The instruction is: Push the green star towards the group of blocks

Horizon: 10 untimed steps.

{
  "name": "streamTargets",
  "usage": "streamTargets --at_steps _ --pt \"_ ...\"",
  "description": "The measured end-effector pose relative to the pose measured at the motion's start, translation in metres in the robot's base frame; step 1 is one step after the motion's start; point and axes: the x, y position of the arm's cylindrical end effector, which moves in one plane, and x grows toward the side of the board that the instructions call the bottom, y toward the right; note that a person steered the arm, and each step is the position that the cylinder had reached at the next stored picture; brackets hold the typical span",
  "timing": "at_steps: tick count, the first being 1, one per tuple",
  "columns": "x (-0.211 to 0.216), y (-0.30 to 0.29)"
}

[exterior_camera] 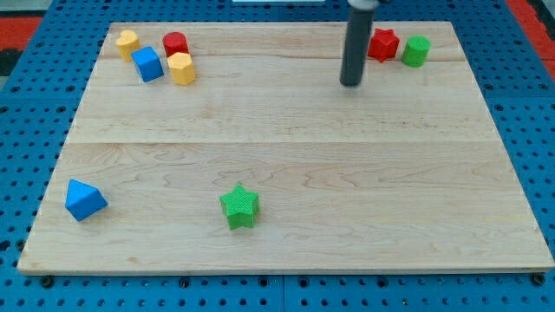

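Note:
The green star (239,206) lies near the view's bottom, a little left of centre. A group of blocks sits at the view's top left: a yellow block (127,42), a red cylinder (175,43), a blue cube (148,64) and a yellow hexagonal block (181,68). My tip (350,83) is at the view's top, right of centre, far from the green star and well to the right of the group.
A red star-like block (382,44) and a green cylinder (416,51) sit just right of my tip at the view's top right. A blue triangular block (84,200) lies at the bottom left. The wooden board (286,165) rests on a blue pegboard.

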Motion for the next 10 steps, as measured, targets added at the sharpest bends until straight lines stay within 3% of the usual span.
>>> streamTargets --at_steps 1,2,3,5,6,7,8,10 --pt "0.086 0.037" --pt "0.206 0.017" --pt "0.244 -0.051" --pt "0.175 -0.177" --pt "0.140 -0.186" --pt "0.162 -0.200" --pt "0.155 -0.241" --pt "0.064 -0.301"
